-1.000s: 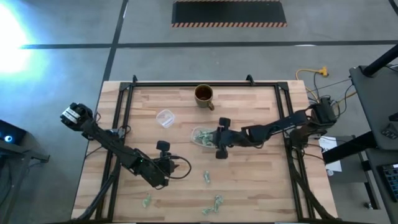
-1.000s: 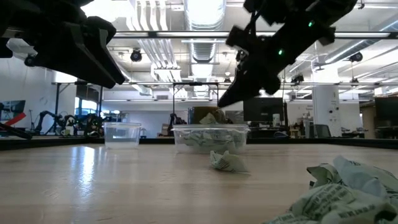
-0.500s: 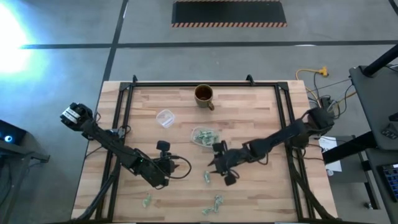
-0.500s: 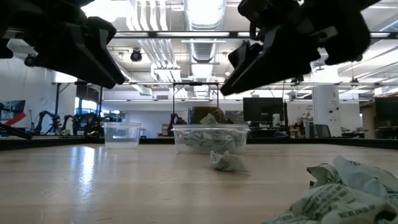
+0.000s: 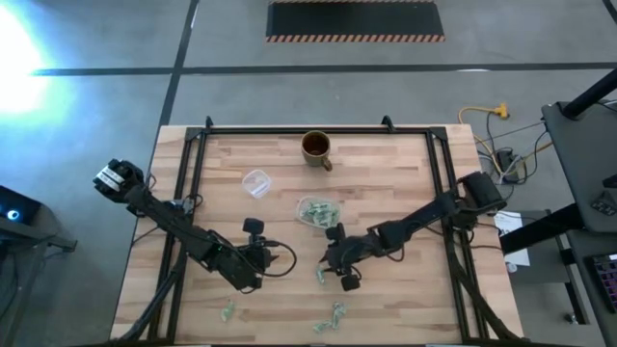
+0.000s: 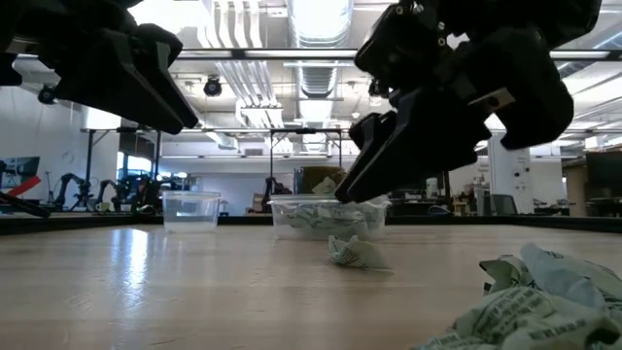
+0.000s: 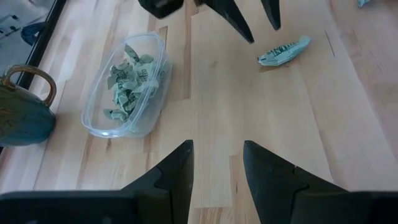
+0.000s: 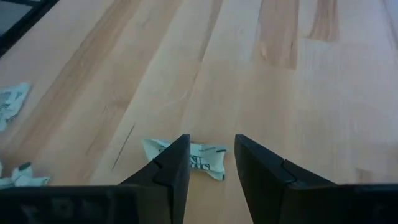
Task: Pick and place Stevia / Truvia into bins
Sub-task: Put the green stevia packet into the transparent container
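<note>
A pale green-and-white Stevia sachet [image 8: 198, 158] lies flat on the wood, also in the high view [image 5: 320, 277] and the low view [image 6: 355, 253]. My right gripper [image 8: 211, 140] hangs open just above it, one finger on either side, touching nothing. In the low view its fingertips [image 6: 343, 194] stop short of the sachet. The clear bin [image 5: 316, 212] [image 7: 127, 84] holds several sachets. My left gripper [image 7: 217, 146] [image 5: 270, 253] waits open over the wood left of the sachet.
More loose sachets lie near the table's near edge [image 5: 228, 310] [image 5: 337, 311], some close to the low camera [image 6: 525, 301]. A small clear tub and a brown mug [image 5: 316, 146] stand beyond the bin. Bare wood stretches on both sides of the right arm.
My right gripper has left the spot over the bin, travelled toward the table's near edge and come down over the loose sachet. The sachets and the bin have stayed where they were.
</note>
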Action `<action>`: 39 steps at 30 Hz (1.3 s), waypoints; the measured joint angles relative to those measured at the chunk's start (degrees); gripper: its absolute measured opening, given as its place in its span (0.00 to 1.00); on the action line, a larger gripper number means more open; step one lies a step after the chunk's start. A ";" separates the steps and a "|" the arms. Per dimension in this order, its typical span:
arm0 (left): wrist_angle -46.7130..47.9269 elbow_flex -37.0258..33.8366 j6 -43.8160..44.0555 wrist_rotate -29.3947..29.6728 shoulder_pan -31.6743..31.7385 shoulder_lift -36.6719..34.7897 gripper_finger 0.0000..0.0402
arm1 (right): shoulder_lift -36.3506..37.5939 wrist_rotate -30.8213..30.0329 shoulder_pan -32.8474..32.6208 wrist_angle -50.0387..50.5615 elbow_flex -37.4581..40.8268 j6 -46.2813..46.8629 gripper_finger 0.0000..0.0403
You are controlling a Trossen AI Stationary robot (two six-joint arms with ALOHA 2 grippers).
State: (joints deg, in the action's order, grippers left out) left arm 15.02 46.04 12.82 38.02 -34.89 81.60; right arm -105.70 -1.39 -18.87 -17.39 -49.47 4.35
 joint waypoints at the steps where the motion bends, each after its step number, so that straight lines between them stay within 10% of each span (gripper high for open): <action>1: -0.03 0.00 0.01 0.00 0.00 0.00 0.31 | -0.64 0.02 0.00 -0.76 0.00 -0.01 0.29; 39: -0.91 -0.35 0.07 -0.02 -0.02 0.00 0.31 | -5.81 2.60 1.10 -2.53 -0.90 1.44 0.19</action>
State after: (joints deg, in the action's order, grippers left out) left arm 14.11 45.69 12.88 38.00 -34.92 81.60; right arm -111.50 1.20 -17.78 -19.92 -50.37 5.79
